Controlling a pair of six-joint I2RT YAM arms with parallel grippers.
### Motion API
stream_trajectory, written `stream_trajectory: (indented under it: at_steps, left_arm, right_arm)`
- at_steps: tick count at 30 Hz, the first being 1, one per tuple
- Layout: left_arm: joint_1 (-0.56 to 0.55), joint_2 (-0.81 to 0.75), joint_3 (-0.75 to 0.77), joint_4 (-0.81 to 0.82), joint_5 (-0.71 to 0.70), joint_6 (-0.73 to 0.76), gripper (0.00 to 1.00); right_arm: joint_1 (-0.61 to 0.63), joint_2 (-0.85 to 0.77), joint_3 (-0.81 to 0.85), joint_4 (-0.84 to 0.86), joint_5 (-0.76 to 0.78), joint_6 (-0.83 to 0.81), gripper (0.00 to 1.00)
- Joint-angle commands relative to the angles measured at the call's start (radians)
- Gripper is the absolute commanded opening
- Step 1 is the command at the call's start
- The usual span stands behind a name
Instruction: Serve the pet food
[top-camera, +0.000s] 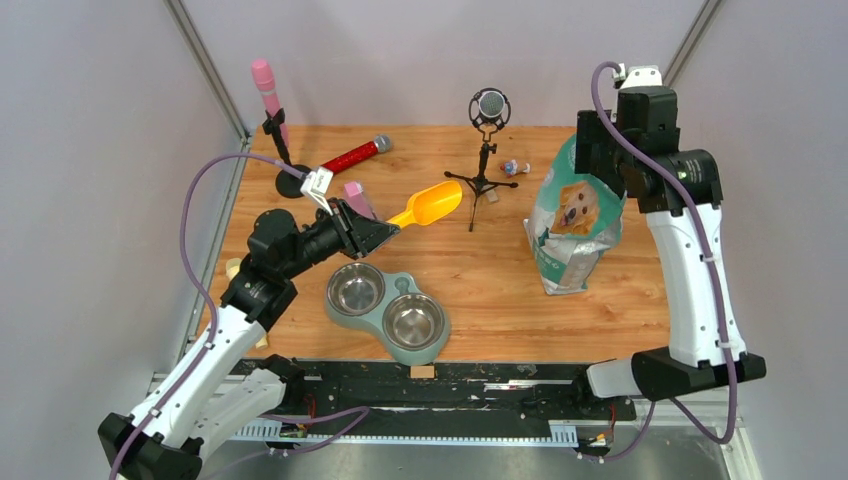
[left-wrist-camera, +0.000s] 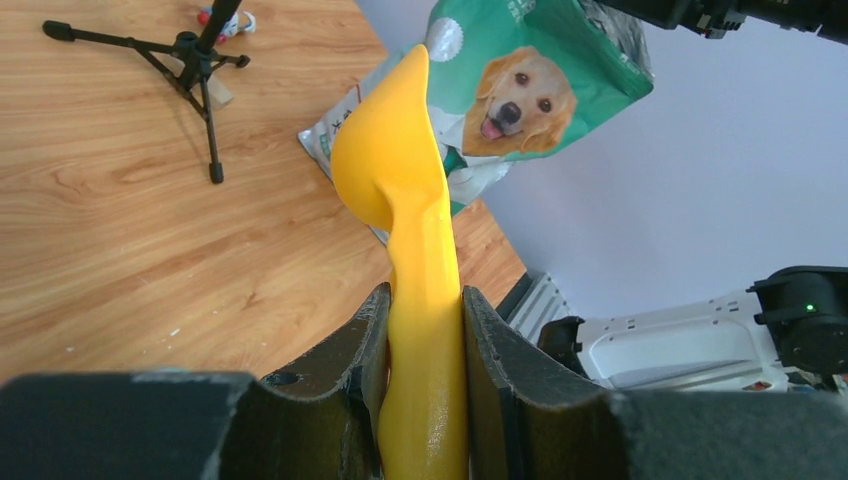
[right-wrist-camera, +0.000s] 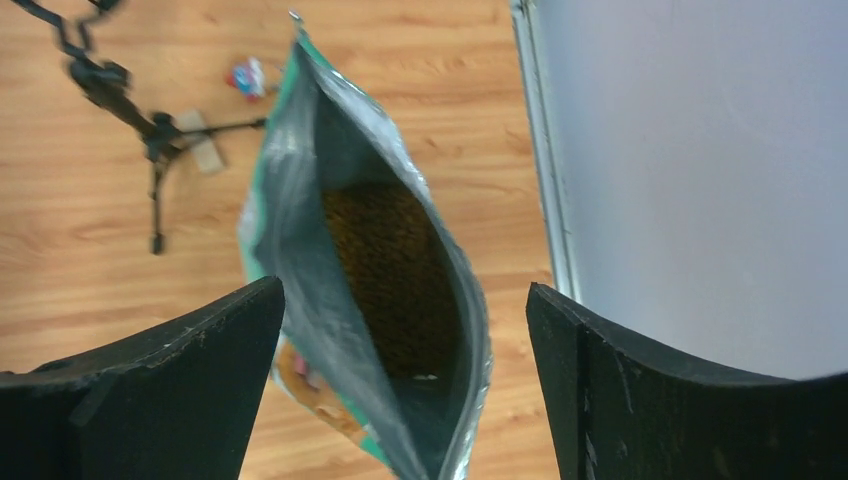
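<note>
legible text: none in any view
bag (top-camera: 573, 215): teal and silver, the only printed item
dog picture (left-wrist-camera: 512, 100): golden dog on the bag front, no caption readable beside it
round emblem (left-wrist-camera: 445, 40): white disc near the bag top, marks inside too blurred to read
side panel (left-wrist-camera: 345, 125): dark print lines on white, unreadable
lower front (top-camera: 560, 265): pale block with small print, too small from the top view
right wrist view: orange-and-white print patch (right-wrist-camera: 300, 375) low on the bag, blurred
brand: cannot tell
numbers: cannot tell
</note>
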Motion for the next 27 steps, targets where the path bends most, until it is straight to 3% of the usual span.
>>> stream_trajectory:
  at_steps: [1, 4, 14, 18, 21, 23, 27]
  left_arm:
    - [0.004, -0.005, 0.057, -0.030, -0.018, 0.040, 0.00]
    - [0.004, -0.014, 0.057, -0.037, -0.023, 0.044, 0.00]
    - [0.004, -0.021, 0.057, -0.058, -0.060, 0.044, 0.00]
    - [0.004, -0.038, 0.053, -0.067, -0.070, 0.048, 0.00]
    - [0.004, -0.054, 0.056, -0.078, -0.090, 0.052, 0.00]
    - [0.004, -0.066, 0.058, -0.084, -0.101, 0.057, 0.00]
    - [0.004, -0.082, 0.078, -0.107, -0.113, 0.069, 0.00]
  right_arm:
    - [-0.054, 0.040, 0.071, -0.090, 0.055, -0.097, 0.91]
    - [-0.088, 0.071, 0.117, -0.103, 0.002, -0.093, 0.81]
    - [-0.135, 0.121, 0.051, -0.084, -0.141, -0.138, 0.63]
    - [-0.137, 0.147, 0.090, -0.107, -0.265, -0.130, 0.34]
    - [-0.121, 0.141, 0.091, -0.110, -0.432, -0.096, 0.01]
    - [-0.065, 0.123, 0.064, -0.077, -0.487, -0.050, 0.00]
    - [0.161, 0.079, -0.072, 0.025, -0.411, 0.114, 0.00]
